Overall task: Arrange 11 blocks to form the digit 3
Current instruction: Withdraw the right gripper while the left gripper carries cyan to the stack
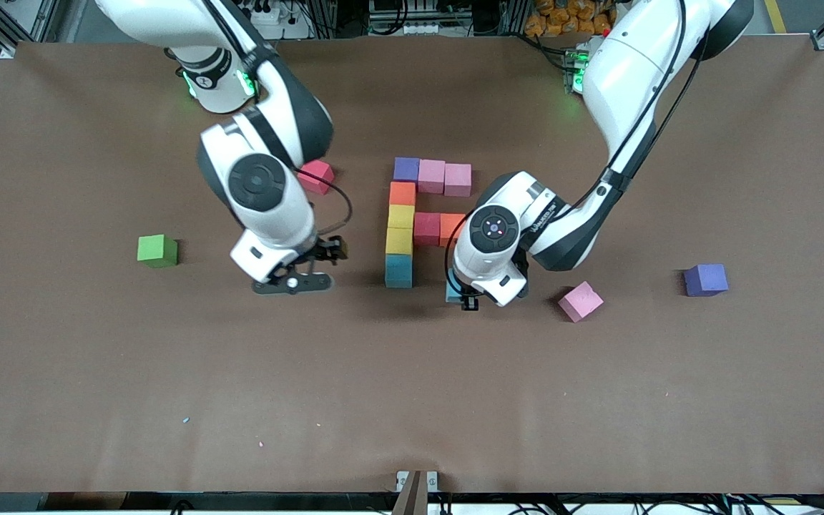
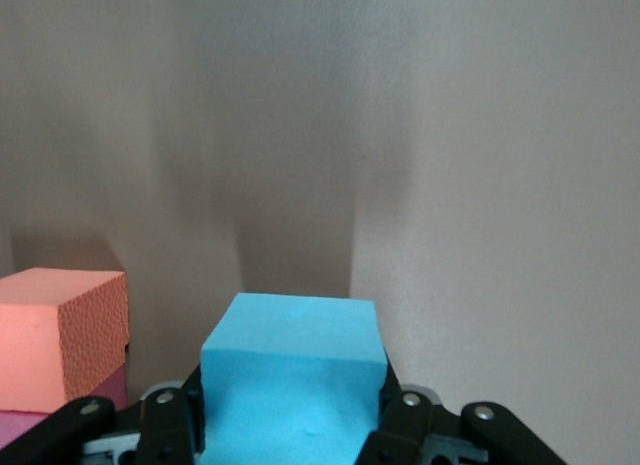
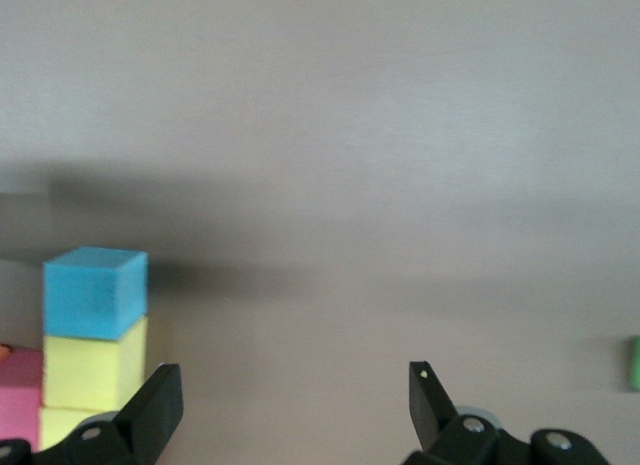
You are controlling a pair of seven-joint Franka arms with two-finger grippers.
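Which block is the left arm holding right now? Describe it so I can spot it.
Find the column of cubes mid-table; the left gripper hangs beside its near end, toward the left arm's end of the table. Its jaws are shut on a blue cube. It matches the column's near-end blue cube in colour but stands apart from it.

I see even, soft overhead light on the matte brown desk (image 1: 97, 372); faint shadows, and slightly hazy wrist views.

White arms, black joints, green lights

green cube (image 1: 157, 250), brown table (image 1: 97, 372)
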